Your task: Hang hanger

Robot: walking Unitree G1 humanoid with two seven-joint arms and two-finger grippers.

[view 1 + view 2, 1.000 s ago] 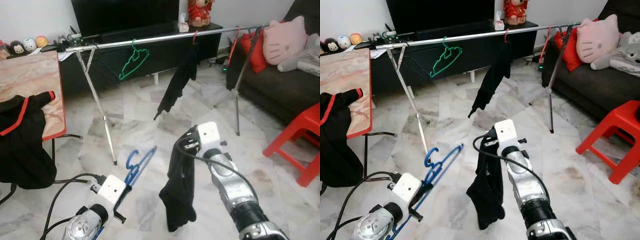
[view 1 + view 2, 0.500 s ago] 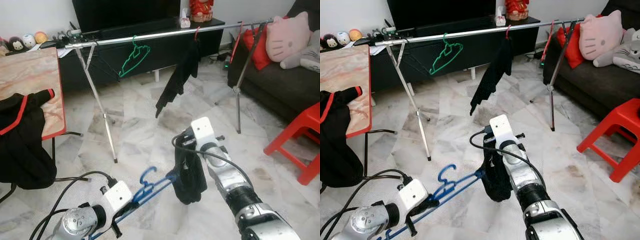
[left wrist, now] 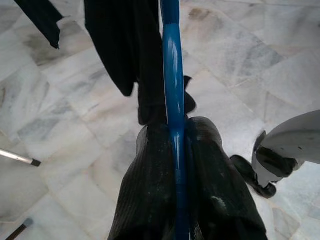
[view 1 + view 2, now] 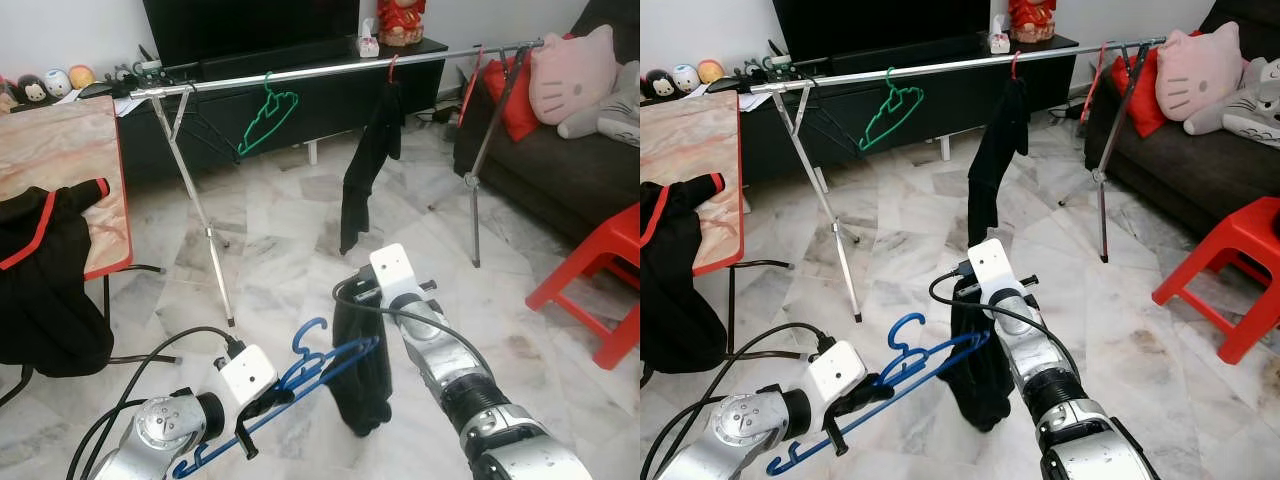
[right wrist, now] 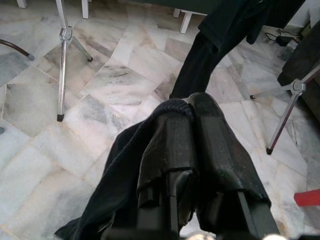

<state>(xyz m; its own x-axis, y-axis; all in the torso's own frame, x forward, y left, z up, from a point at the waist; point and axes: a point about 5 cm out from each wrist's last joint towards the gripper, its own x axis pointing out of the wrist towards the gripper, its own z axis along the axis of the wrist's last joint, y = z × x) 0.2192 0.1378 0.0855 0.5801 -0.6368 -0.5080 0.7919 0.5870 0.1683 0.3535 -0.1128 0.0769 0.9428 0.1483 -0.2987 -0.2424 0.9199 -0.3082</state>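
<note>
My left gripper (image 4: 268,402) is shut on a blue hanger (image 4: 300,375), low in front of me; in the left wrist view the blue hanger bar (image 3: 172,125) runs between its black fingers (image 3: 150,190). The hanger's tip reaches a black garment (image 4: 362,370) (image 4: 352,305) that hangs from my right gripper, which is shut on its top edge. The right wrist view shows the cloth (image 5: 170,107) pinched between the fingers (image 5: 220,150). Further off, a silver clothes rail (image 4: 330,68) carries a green hanger (image 4: 266,122) and a hanging black garment (image 4: 368,160).
A table (image 4: 70,170) with a black and red garment (image 4: 45,270) stands at the left. A dark sofa (image 4: 580,170) with cushions and a red stool (image 4: 600,280) are at the right. A TV cabinet (image 4: 300,100) stands behind the rail. The rack's legs (image 4: 205,230) stand on the marble floor.
The left gripper has moved the blue hanger toward the held garment. The right gripper's garment still hangs from it. The black garment on the rail has swung.
</note>
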